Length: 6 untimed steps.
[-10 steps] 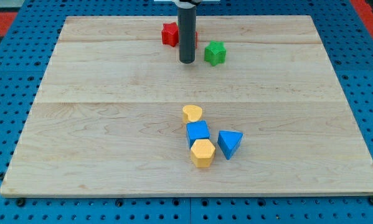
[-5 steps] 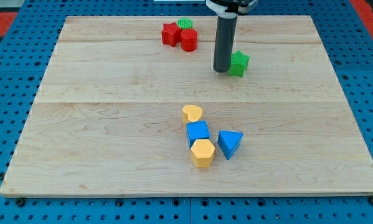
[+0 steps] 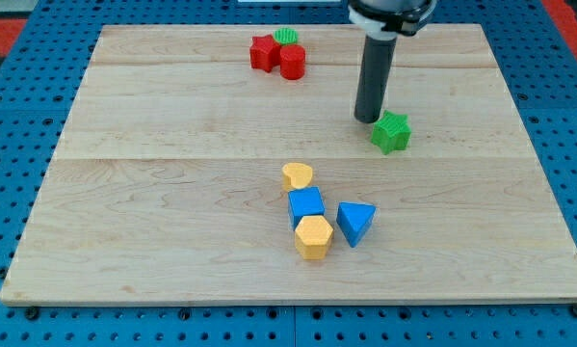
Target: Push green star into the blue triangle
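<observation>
Tip: my tip (image 3: 367,119), a bare rod end with nothing to open or close, touches the board just up-left of the star.
Green star: green star (image 3: 392,132), right of centre, touching or nearly touching the rod; placed so a push sends it down the view.
Blue triangle: blue triangle (image 3: 354,222), lower centre, well apart from the star.
Neighbours: blue cube (image 3: 305,203), yellow heart (image 3: 297,175), yellow hexagon (image 3: 313,236) clustered left of the triangle.
Far group: red blocks (image 3: 277,55) with a green block (image 3: 286,37), at the top.
Board: wooden board (image 3: 153,193).
</observation>
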Each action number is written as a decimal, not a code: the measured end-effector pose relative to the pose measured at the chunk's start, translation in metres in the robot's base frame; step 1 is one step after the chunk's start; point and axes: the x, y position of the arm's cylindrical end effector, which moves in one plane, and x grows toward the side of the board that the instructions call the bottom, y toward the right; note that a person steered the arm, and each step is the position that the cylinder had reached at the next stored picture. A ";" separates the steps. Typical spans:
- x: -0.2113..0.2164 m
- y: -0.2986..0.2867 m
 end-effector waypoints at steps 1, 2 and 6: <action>-0.003 0.029; 0.035 0.013; 0.072 0.001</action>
